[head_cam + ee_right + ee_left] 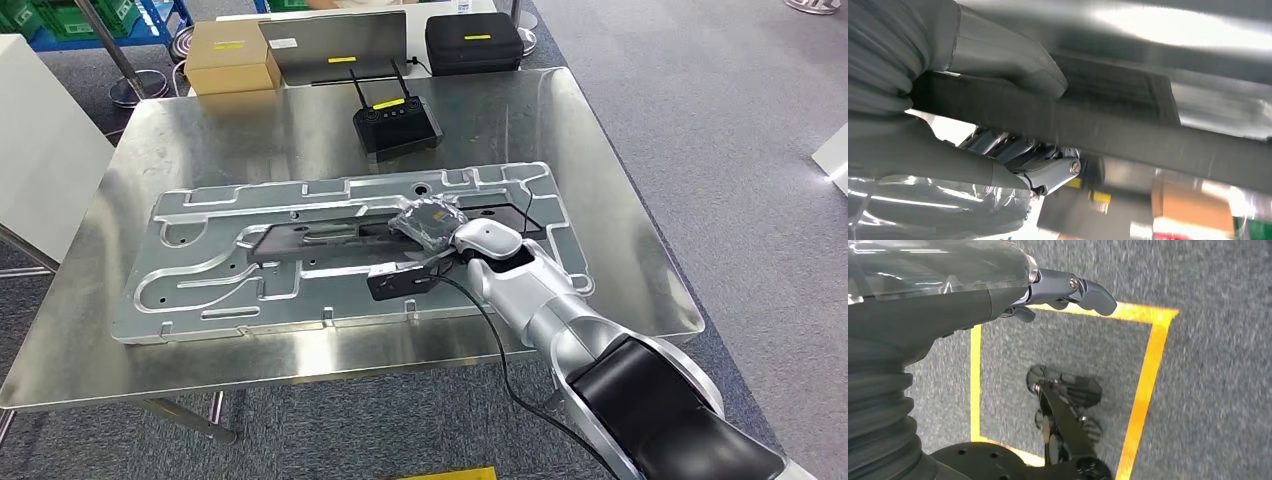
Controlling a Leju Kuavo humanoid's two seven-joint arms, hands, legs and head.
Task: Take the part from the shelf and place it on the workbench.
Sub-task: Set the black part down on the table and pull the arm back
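One hand, right [428, 222], wrapped around dark flat bar [320, 240], fingers on top, thumb under. Left hand [1068, 290] hanging over floor, open, holding nothing. Bar lying low over grey tray [200, 290] on steel bench [620, 240]. Risk: long bar, gripped near its middle, could tip or snag tray ribs on release.

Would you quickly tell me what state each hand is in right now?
Left hand: hangs over the floor, fingers open, holding nothing.
Right hand: grips the dark part over the metal plate on the workbench.
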